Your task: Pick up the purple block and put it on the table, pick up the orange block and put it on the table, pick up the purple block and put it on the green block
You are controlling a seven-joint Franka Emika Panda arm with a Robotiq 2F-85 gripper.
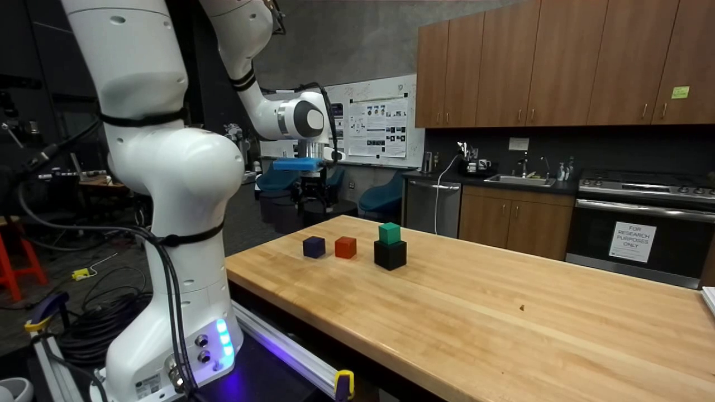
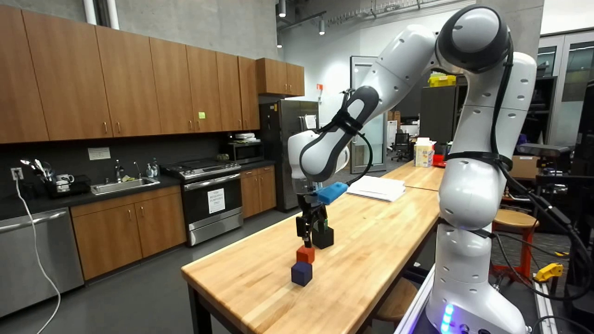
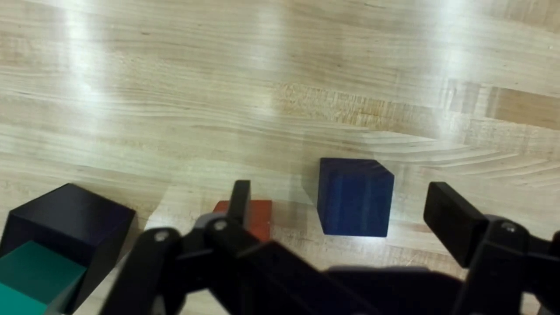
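Purple block (image 3: 355, 199), perhaps navy

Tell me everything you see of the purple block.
The purple block is a small, plain cube, dark blue-purple, with smooth-looking faces and faint lighter streaks on top in the wrist view; its material is unclear. It sits flat on the table near one end, apart from the orange block beside it. Only the table touches it; the open gripper hangs clear above.
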